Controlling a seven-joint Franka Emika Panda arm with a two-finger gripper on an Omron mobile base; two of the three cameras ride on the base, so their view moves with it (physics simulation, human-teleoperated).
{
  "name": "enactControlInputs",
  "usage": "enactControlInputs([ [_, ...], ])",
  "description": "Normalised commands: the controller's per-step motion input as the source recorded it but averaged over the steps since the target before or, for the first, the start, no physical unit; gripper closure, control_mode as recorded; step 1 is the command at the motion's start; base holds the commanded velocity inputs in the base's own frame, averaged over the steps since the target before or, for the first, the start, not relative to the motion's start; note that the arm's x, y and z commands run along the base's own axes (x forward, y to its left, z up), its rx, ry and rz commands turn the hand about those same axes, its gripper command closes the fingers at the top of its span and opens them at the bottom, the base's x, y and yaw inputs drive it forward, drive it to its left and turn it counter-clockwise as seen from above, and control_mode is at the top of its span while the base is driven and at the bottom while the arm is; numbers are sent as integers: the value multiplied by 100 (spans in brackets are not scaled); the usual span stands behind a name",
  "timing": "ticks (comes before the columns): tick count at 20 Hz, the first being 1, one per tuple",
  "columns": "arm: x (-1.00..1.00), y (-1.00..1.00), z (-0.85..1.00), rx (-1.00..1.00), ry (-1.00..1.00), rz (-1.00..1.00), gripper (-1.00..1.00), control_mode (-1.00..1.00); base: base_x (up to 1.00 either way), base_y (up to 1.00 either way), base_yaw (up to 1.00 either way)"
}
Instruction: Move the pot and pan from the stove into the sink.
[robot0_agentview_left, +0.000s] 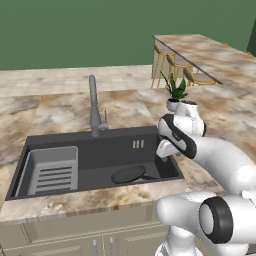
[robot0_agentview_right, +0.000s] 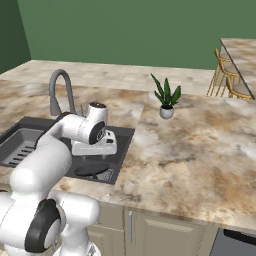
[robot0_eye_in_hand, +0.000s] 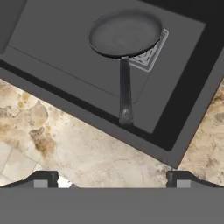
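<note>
The black pan (robot0_agentview_left: 129, 174) (robot0_agentview_right: 92, 170) (robot0_eye_in_hand: 124, 33) lies tilted in the dark sink (robot0_agentview_left: 100, 137) (robot0_agentview_right: 124, 133) (robot0_eye_in_hand: 52, 57), near its right end. In the hand view its long handle (robot0_eye_in_hand: 125, 92) points toward the basin's near wall, and the pan partly covers the drain grate (robot0_eye_in_hand: 152, 54). My gripper (robot0_agentview_left: 163, 151) (robot0_agentview_right: 93, 155) (robot0_eye_in_hand: 111, 180) hangs above the sink's right end, over the handle's tip. It is open, well clear of the pan, and holds nothing. The pot and the stove are out of view.
A grey slotted rack (robot0_agentview_left: 52, 170) (robot0_agentview_right: 17, 145) fills the sink's left part. The tall faucet (robot0_agentview_left: 93, 107) (robot0_agentview_right: 57, 90) rises behind the basin. A potted plant (robot0_agentview_left: 175, 92) (robot0_agentview_right: 166, 97) stands on the marble counter to the right. Bar stools (robot0_agentview_left: 170, 62) (robot0_agentview_right: 230, 75) line a far counter.
</note>
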Motion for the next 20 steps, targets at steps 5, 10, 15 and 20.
enactControlInputs([
  [5,-73,-17,56,0,1,0,-100,-100,0,0,0],
  [10,-91,-11,48,0,-1,1,-100,-100,0,0,0],
  [15,-98,-9,37,0,-4,3,-100,-100,0,0,0],
  [20,-99,-8,11,0,-12,3,-100,-100,0,0,0],
])
